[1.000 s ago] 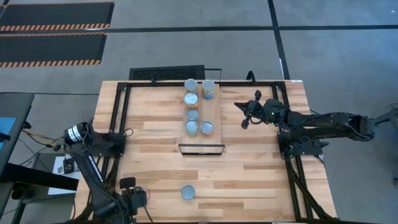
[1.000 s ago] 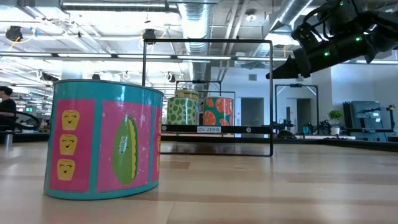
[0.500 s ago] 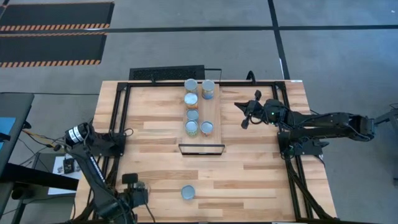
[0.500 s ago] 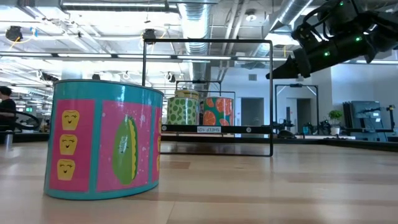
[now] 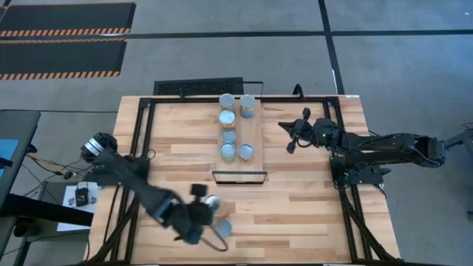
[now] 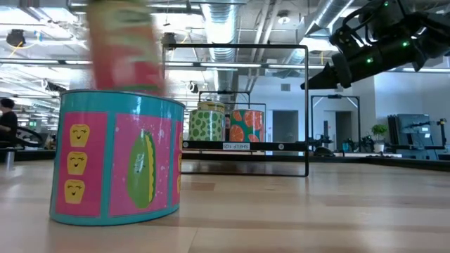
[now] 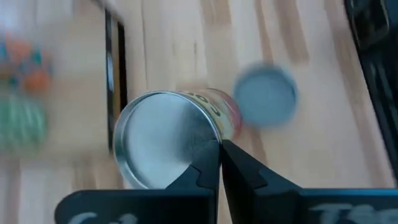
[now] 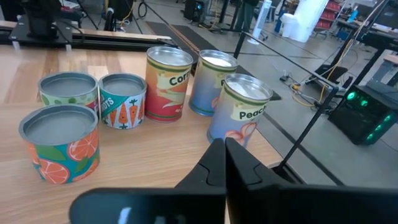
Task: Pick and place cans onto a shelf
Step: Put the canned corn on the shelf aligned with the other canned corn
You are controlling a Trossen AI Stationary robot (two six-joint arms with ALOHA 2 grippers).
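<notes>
Left gripper at lower centre of the high view, clamped on a can, above a table can. Six cans on shelf, upper centre. Right gripper pinched closed, centre right.

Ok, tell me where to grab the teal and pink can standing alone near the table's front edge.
Grip the teal and pink can across its curved side wall, probably coming straight down from above. It stands upright on the tabletop, round top facing up. Nothing touches its sides, so end effector fingers could straddle it.
</notes>
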